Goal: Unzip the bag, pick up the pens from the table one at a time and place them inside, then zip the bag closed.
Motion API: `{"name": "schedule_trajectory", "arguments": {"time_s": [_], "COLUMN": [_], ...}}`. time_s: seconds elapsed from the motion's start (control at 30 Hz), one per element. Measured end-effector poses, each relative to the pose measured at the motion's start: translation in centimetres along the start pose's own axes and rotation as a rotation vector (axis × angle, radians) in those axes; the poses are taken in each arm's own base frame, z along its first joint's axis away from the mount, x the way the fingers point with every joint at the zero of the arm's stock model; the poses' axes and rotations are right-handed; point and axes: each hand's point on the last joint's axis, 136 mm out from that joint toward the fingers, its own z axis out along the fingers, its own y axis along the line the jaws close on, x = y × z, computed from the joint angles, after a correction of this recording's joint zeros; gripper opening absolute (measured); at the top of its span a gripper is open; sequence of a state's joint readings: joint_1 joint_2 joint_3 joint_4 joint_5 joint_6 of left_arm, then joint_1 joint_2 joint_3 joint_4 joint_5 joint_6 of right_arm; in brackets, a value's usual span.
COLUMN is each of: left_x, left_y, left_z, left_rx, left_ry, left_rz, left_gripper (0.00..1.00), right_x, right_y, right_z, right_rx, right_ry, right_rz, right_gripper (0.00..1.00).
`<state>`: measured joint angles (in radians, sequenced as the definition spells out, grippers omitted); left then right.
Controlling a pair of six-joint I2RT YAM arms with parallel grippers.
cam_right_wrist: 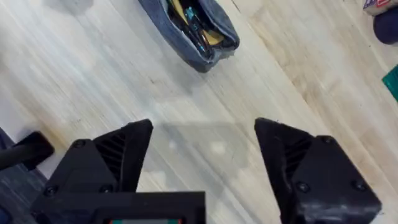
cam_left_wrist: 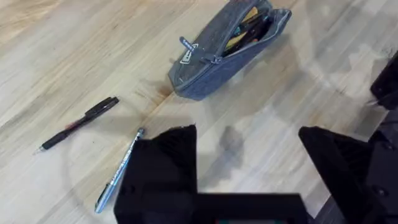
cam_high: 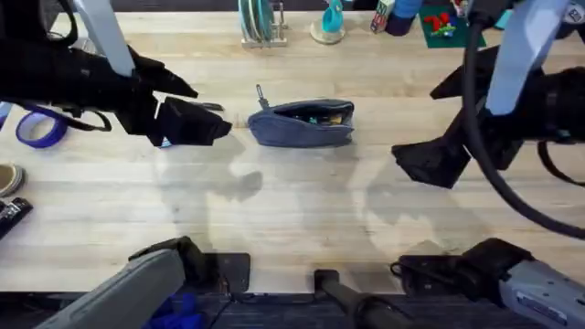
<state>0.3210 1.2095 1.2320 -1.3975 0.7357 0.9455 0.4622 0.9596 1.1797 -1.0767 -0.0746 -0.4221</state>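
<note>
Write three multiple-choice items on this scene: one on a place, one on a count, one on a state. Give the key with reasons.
1. Where do the pens lie?
A. on the table beside the bag
B. inside the roll of tape
C. in the right tool

2. How many pens lie on the table?
A. none
B. two
C. five

3. The bag's zipper is:
A. fully shut
B. open
C. torn off

Key: 1 A, the black pen and silver pen rest on the table near the bag. 2 B, just those two lie there. 3 B, the mouth gapes and shows its contents.
</note>
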Motion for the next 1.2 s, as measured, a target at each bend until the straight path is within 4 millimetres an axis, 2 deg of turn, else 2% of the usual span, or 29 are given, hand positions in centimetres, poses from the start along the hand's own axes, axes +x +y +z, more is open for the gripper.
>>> {"name": "schedule_trajectory", "arguments": {"time_s": [0.33,0.57,0.93,1.2], "left_x": [0.0,-0.4,2.3,3.7], "left_y": [0.0,1.0,3.3,4.3], "left_z": [0.0,0.0,-0.4,-1.0], "left_rx": [-0.001,-0.041,-0.167,-0.218], "left_ry": [-0.001,-0.009,0.152,0.252], "left_rz": [0.001,0.034,0.049,0.159], "left_gripper": [0.995,0.997,0.997,0.971], "right_x": [0.0,0.0,0.0,0.0], "right_y": [0.0,0.0,0.0,0.0], "right_z": [0.0,0.0,0.0,0.0], "right_rx": [0.0,0.0,0.0,0.0], "right_ry": [0.0,0.0,0.0,0.0], "right_rz": [0.0,0.0,0.0,0.0], "right_gripper": [0.996,0.995,0.996,0.996]}}
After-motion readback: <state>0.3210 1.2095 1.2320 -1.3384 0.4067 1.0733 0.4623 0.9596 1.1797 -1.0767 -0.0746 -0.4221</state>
